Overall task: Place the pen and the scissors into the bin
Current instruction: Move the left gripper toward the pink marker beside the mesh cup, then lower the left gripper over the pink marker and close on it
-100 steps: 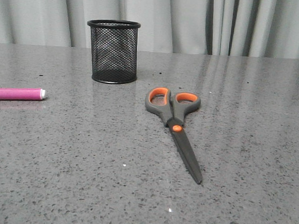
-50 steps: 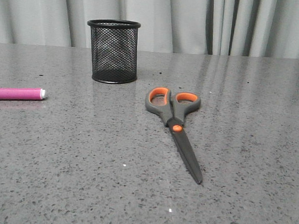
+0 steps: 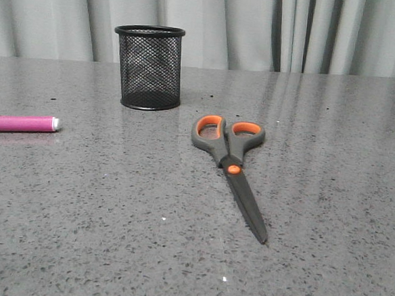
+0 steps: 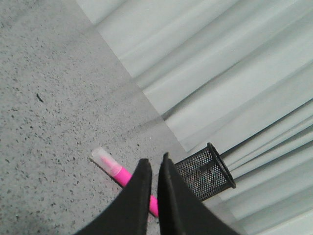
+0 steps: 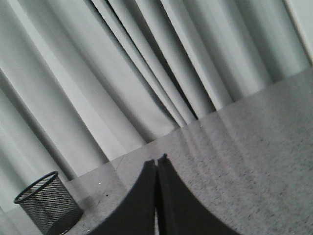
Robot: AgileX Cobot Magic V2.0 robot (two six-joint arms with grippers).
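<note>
The magenta pen (image 3: pixel 17 123) lies flat at the table's left edge, white tip toward the middle. It also shows in the left wrist view (image 4: pixel 124 176), partly behind my fingers. The scissors (image 3: pixel 231 171) lie flat in the middle, orange-lined loops toward the back, blades pointing to the front. The black mesh bin (image 3: pixel 149 68) stands upright at the back left; it also shows in the left wrist view (image 4: pixel 206 171) and the right wrist view (image 5: pixel 47 203). My left gripper (image 4: pixel 155 159) is shut and empty above the table, short of the pen. My right gripper (image 5: pixel 157 159) is shut and empty, above the table.
A grey speckled table (image 3: pixel 334 130) runs to a pale grey curtain (image 3: pixel 274 24) at the back. Neither arm shows in the front view.
</note>
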